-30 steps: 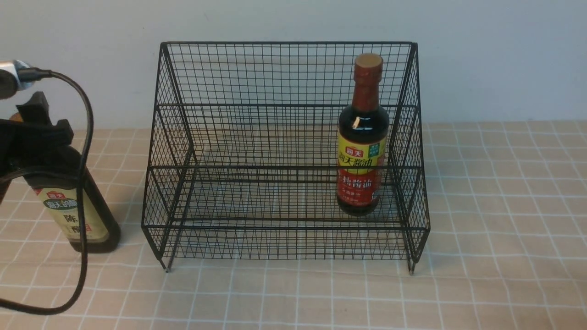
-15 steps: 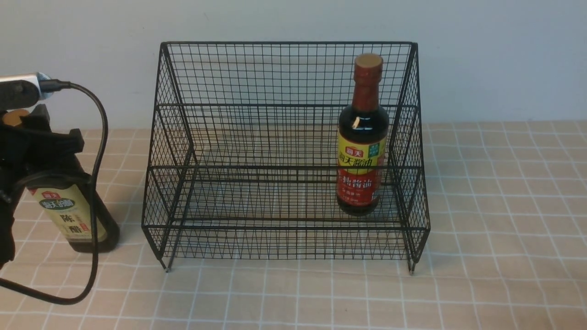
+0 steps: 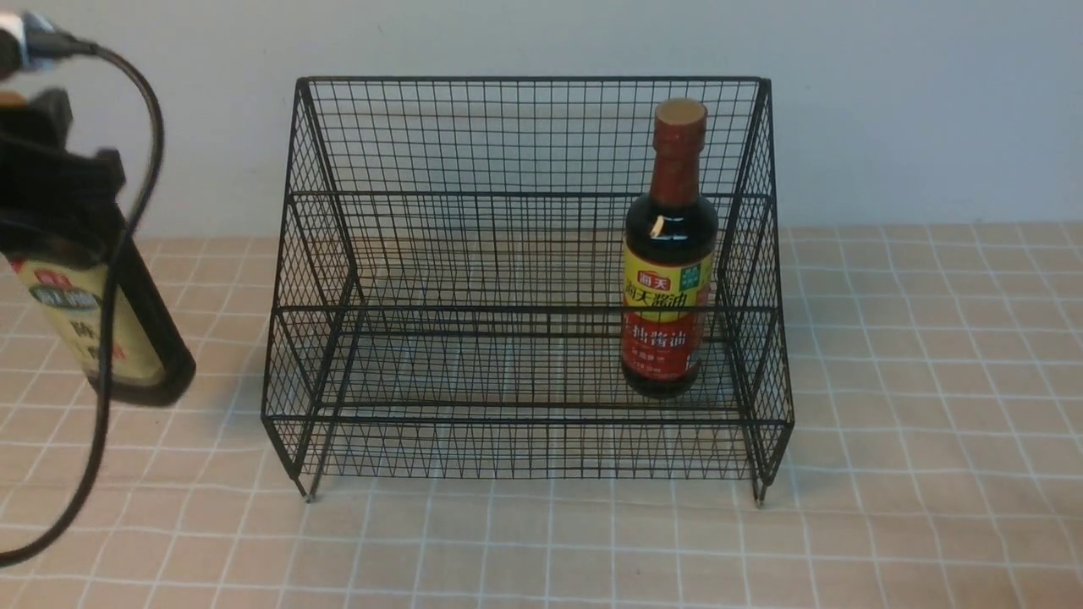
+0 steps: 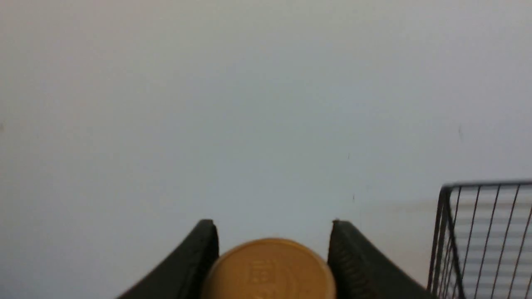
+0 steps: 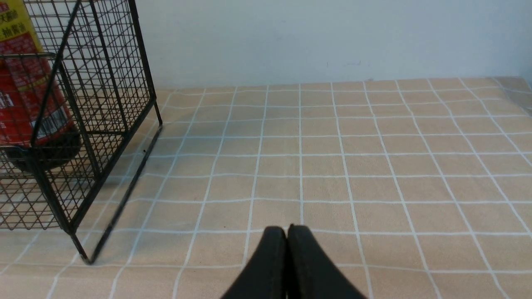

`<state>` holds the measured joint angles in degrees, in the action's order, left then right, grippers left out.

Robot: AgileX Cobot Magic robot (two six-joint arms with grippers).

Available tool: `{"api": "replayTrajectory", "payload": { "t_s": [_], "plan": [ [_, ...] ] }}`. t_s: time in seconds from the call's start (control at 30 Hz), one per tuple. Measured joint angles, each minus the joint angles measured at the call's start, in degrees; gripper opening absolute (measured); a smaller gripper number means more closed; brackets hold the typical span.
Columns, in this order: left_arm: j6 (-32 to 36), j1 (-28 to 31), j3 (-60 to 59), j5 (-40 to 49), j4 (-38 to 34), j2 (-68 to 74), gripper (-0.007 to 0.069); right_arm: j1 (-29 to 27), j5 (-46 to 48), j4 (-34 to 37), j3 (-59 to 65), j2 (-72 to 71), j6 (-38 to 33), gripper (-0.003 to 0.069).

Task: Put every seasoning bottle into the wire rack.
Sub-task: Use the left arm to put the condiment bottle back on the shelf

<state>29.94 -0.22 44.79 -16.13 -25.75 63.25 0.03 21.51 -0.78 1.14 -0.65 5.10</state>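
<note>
The broad dark bottle with the beige label (image 3: 89,326) hangs tilted above the table at the far left, clear of the cloth. My left gripper (image 3: 51,194) is shut on its upper part. In the left wrist view its gold cap (image 4: 269,270) sits between the two black fingers (image 4: 195,261). The red-capped bottle (image 3: 668,279) stands upright on the lower tier at the right end of the wire rack (image 3: 525,80). My right gripper (image 5: 286,228) is shut and empty, low over the cloth to the right of the rack (image 5: 104,83) and the red-capped bottle (image 5: 25,91).
A black cable (image 3: 127,169) loops down from the left arm in front of the held bottle. A beige checked cloth (image 3: 914,381) covers the table. A pale wall (image 3: 931,110) stands close behind the rack.
The left gripper has closed on the gold-capped bottle and lifted it off the table, up and slightly left, tilted. The red-capped bottle and rack have not moved.
</note>
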Motion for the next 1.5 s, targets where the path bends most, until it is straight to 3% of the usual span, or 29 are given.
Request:
{"api": "replayTrajectory", "payload": {
  "t_s": [0.33, 0.6, 0.73, 1.5],
  "plan": [
    [-4.2, -1.4, 9.2, 10.5, -0.5, -6.4, 0.0308, 0.0, 0.0, 0.0, 0.0, 0.0, 0.0, -0.0013],
    [-6.2, -12.8, 10.6, 17.6, -0.5, -6.9, 0.0308, 0.0, 0.0, 0.0, 0.0, 0.0, 0.0, -0.0013],
    [-6.4, -16.6, 10.6, 17.7, -0.5, -4.2, 0.0308, 0.0, 0.0, 0.0, 0.0, 0.0, 0.0, -0.0013],
    [-4.9, -17.1, 11.0, 11.6, -5.8, 9.9, 0.0308, 0.0, 0.0, 0.0, 0.0, 0.0, 0.2, -0.0013]
  ]
}}
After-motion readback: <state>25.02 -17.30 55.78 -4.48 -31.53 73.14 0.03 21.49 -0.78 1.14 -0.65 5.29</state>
